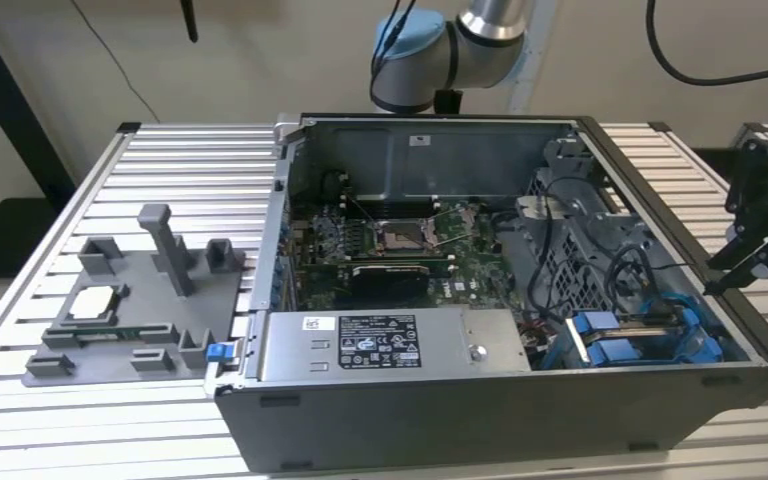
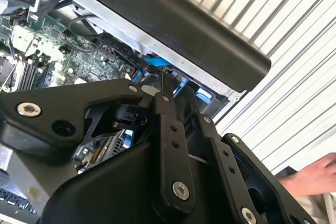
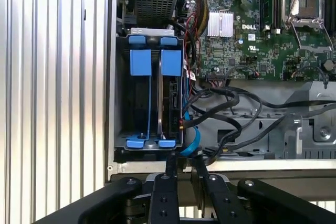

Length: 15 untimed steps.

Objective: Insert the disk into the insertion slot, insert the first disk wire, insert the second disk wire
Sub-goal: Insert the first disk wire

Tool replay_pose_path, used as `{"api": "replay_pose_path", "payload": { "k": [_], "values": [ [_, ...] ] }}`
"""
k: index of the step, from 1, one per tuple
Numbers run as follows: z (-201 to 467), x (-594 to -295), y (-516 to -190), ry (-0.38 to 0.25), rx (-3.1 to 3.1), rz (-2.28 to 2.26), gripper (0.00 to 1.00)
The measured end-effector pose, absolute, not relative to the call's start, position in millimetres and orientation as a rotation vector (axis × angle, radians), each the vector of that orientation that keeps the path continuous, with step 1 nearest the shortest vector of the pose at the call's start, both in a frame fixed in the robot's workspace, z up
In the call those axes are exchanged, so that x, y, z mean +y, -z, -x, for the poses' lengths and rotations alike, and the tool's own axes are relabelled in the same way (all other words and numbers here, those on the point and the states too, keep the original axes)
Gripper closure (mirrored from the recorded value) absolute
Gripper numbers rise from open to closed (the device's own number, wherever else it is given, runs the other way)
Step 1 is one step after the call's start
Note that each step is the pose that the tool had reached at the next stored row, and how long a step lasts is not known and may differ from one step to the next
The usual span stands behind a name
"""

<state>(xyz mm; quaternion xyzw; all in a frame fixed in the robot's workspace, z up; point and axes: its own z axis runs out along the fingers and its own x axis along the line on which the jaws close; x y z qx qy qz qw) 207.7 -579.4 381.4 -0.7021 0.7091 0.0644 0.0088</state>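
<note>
Between the fingertips of the gripper (image 3: pixel 185 163) stood a gap with nothing in it: jaws fully open, empty. In the first wrist view the tips hung over the rim of the computer case (image 3: pixel 136 167), just outside the insertion slot (image 3: pixel 124 93). In the exterior view the gripper (image 1: pixel 724 275) sat at the case's edge on the exterior view's right.

Two blue-fronted carriers lay side by side in the slot. The one nearer the cables I took for the disk (image 3: pixel 172 95) and judged it seated. No white label was visible, so that reading is uncertain. The other carrier (image 3: pixel 140 62) lay just beside it. A blue cable (image 3: pixel 191 142) drooped just beside the disk's near end, and black cables (image 3: pixel 226 103) crossed toward the motherboard (image 3: pixel 247 35). Whether any was plugged in I could not tell.

Handling, as judgement: the disk should be rigid and dense, its metal skin smooth and probably slippery, and it is sensitive to shock. Grip it by the blue frame's side rails or front tabs, not by the connector edge. The wires are limp, so hold them by the stiff plug body, never the cord.

A person's hand (image 2: pixel 310 179) lay over the slatted table (image 2: pixel 294 93) in the second wrist view.
</note>
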Motion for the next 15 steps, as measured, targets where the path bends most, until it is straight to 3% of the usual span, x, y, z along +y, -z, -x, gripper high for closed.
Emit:
{"api": "replay_pose_path", "payload": {
  "k": [6, 7, 15],
  "values": [
    [-208.0, -580.0, -376.7, -0.202, 2.215, 2.193, 0.0],
    [-207.9, -580.0, -376.3, -0.202, 2.215, 2.193, 1.0],
    [-207.9, -580.3, -373.7, -0.202, 2.215, 2.193, 1.0]
  ]
}}
